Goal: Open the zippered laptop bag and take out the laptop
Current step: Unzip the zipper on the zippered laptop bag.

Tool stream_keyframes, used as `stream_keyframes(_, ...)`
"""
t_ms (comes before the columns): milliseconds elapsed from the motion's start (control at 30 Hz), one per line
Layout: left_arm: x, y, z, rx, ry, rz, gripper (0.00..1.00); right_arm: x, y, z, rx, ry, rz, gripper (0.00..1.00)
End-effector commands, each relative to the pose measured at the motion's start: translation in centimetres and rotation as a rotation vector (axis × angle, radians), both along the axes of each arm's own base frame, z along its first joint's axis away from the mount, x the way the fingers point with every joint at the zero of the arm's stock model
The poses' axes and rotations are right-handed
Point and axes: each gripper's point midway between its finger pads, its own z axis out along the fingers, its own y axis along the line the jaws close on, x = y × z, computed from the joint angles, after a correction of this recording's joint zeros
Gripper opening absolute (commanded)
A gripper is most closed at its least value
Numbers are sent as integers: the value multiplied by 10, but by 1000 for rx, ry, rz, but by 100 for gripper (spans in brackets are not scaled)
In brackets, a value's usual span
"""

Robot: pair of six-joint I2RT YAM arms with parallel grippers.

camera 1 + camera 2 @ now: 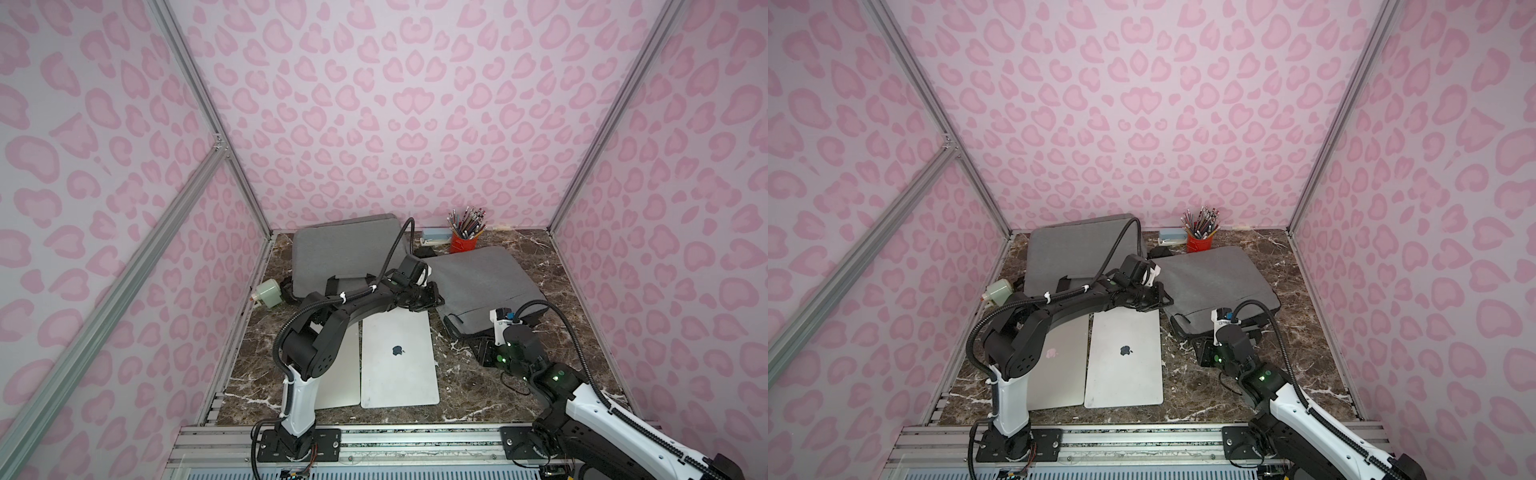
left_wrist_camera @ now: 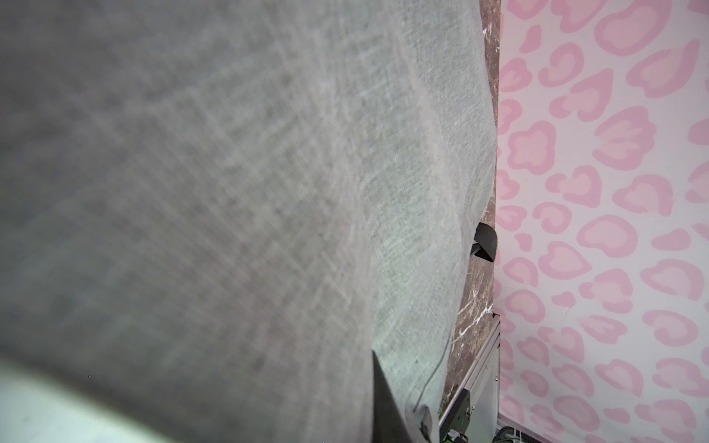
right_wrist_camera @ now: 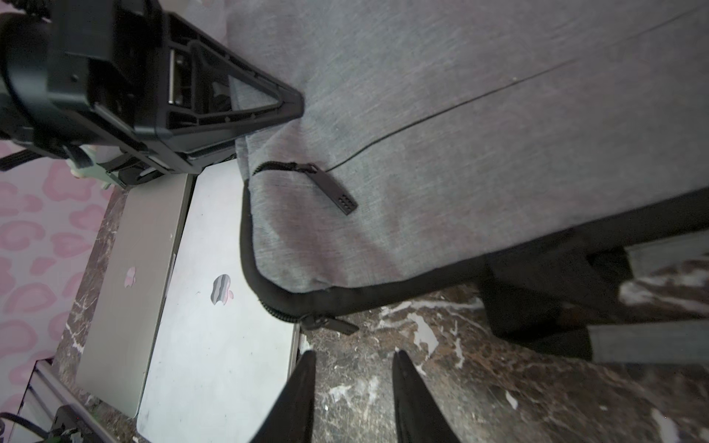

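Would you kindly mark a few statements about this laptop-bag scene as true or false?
1. Two silver laptops lie side by side on the table. True.
2. The right end effector grips the main zipper pull. False: its jaws stand open, short of the pull.
3. The pencil cup is blue. False: it is red.
4. The left end effector is at the corner of the nearer gray bag. True.

- Left arm [image 1: 316,357]: black jointed links, a white lower segment, a black screwed base plate [image 1: 328,442].
- Right arm [image 1: 602,415]: the same black and white, with green lights [image 1: 503,345] at its joints.
- Black corrugated cables [image 1: 279,340] run along both arms, bound with white ties [image 1: 343,296].
- Right gripper [image 3: 355,353]: black tapered fingers [image 3: 299,399].
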Motion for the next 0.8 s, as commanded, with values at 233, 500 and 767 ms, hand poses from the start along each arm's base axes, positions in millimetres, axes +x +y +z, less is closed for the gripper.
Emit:
stream_keyframes(233,0,-14,9,-53,-15,-74,2,-5,15,-16,28,-14,228,44)
stream_keyframes(500,1,-19,11,-67,-5,-111,2,3,10,-25,10,-47,250,54)
stream_keyframes(767,0,-19,10,-68,6,-123,2,17,22,-22,26,-73,328,56)
